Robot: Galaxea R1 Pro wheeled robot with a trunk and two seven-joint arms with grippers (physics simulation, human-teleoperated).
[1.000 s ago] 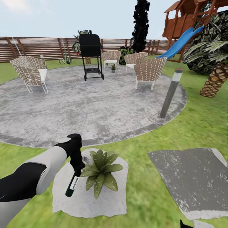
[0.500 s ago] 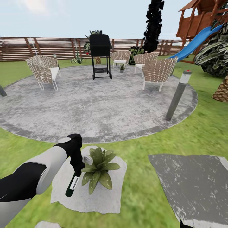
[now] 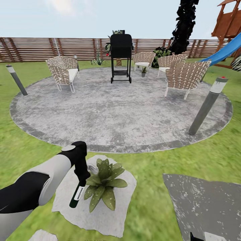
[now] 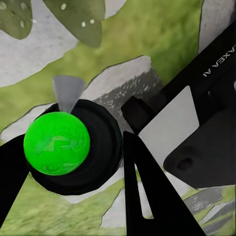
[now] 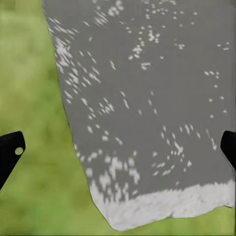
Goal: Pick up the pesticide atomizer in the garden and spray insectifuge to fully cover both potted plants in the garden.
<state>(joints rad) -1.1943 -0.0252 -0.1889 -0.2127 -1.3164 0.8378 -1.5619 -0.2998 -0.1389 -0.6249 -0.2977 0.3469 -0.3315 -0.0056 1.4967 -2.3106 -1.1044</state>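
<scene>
Below: pesticide atomizer (image 3: pixel 76 195) pinched in left gripper (image 3: pixel 81 179), hanging just beside potted plant (image 3: pixel 103 185) on pale stepping stone (image 3: pixel 115 214). Spraying step judged underway; next, triggering over the leaves. Right gripper (image 5: pixel 118 147) spread above grey slab (image 5: pixel 147 98).

Bright, even daylight with hardly a shadow, a pale glare high in the sky (image 3: pixel 63 5), and below my right claw (image 5: pixel 118 147) the lawn (image 5: pixel 34 147) renders soft and blurred.
</scene>
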